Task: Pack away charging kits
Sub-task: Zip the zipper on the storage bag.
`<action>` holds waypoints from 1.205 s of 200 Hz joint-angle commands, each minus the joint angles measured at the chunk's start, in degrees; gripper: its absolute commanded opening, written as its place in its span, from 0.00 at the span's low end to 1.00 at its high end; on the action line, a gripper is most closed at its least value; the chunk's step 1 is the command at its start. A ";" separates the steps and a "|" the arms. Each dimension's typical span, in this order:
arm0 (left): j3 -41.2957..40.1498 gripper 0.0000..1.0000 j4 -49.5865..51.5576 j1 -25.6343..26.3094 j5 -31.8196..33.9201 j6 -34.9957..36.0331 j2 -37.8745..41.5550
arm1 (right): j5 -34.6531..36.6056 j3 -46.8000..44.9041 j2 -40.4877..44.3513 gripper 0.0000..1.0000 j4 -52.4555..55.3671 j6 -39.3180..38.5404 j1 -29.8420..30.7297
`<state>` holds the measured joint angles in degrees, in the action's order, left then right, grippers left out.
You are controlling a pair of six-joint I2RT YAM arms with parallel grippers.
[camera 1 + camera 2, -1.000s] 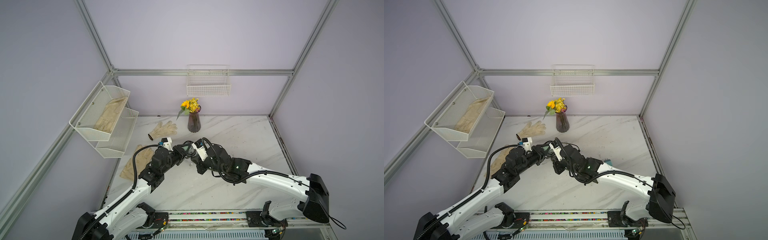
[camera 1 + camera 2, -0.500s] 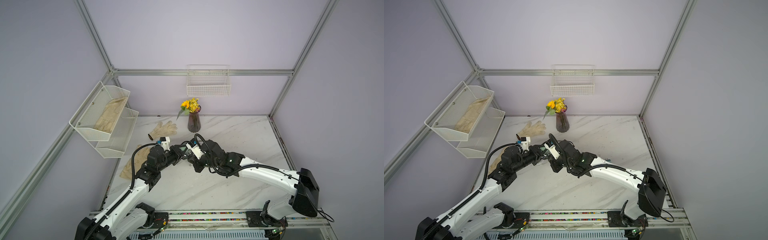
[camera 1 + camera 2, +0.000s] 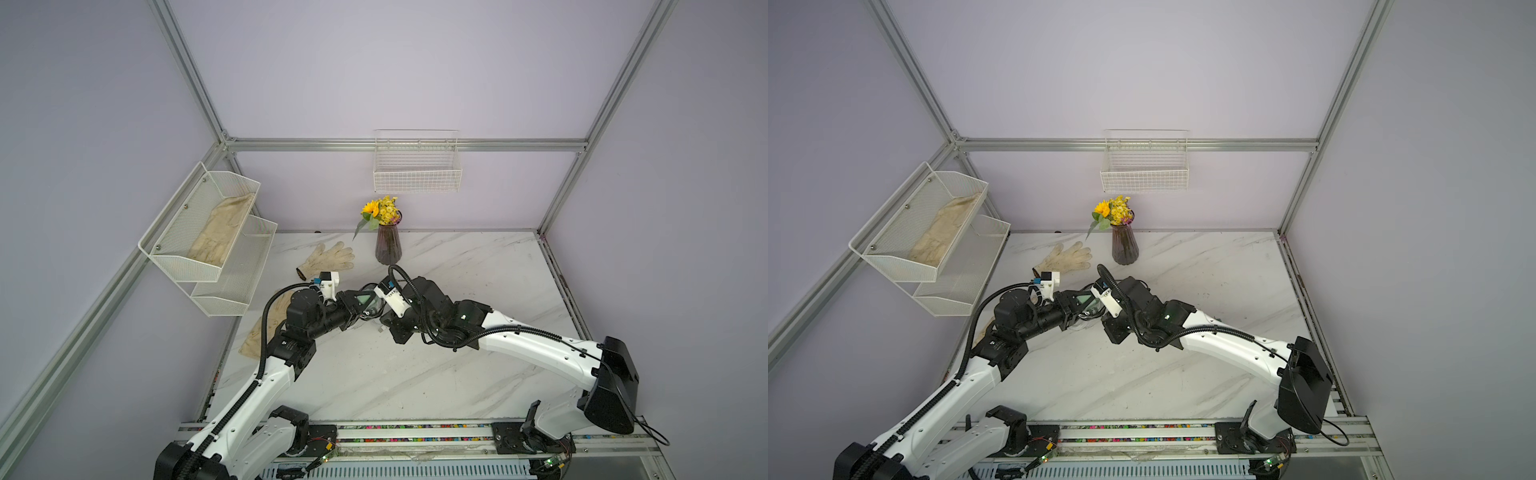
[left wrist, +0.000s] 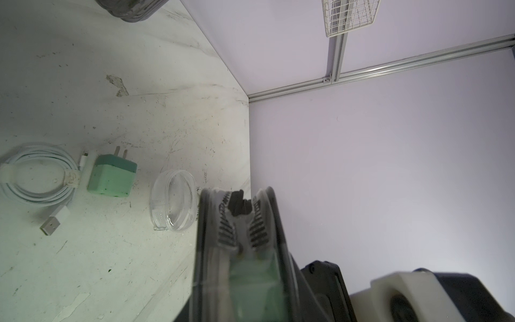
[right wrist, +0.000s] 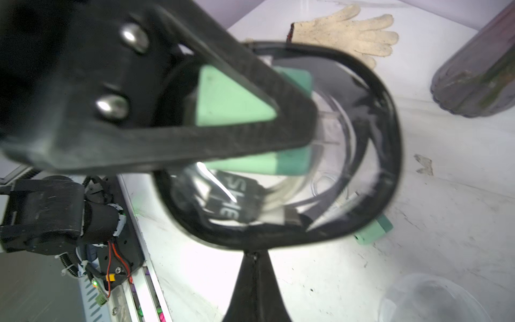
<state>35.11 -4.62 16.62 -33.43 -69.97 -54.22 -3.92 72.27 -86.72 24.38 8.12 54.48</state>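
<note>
The black-rimmed transparent case (image 5: 387,133) hangs above the table's middle between both arms, with a mint-green plug adapter (image 5: 231,106) inside it. My left gripper (image 3: 362,302) is shut on the case's body (image 4: 250,281). My right gripper (image 5: 253,255) is shut at the case's rim, pinching the zipper pull. On the table lie a coiled white cable (image 4: 36,172), a second mint-green adapter (image 4: 111,178) and a clear oval case (image 4: 172,200). Both top views hide these behind the arms.
A dark vase of yellow flowers (image 3: 387,245) stands at the back. A cream glove (image 3: 328,257) lies left of it, another (image 3: 266,328) under my left arm. A tiered mesh shelf (image 3: 232,291) holding a glove hangs at the left, a wire basket (image 3: 417,170) on the back wall.
The right arm's elbow swung left, then stayed about there. Both grippers stay together on the case at about the same spot.
</note>
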 commanded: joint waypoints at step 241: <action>14.11 0.00 -1.57 3.98 -34.46 20.04 -4.06 | -2.92 14.61 13.90 0.56 18.40 -8.59 -12.05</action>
<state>41.76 -7.44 17.96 -60.51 -54.24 -57.19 -5.52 88.05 -82.63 43.66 -3.79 45.74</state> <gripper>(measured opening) 0.298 0.398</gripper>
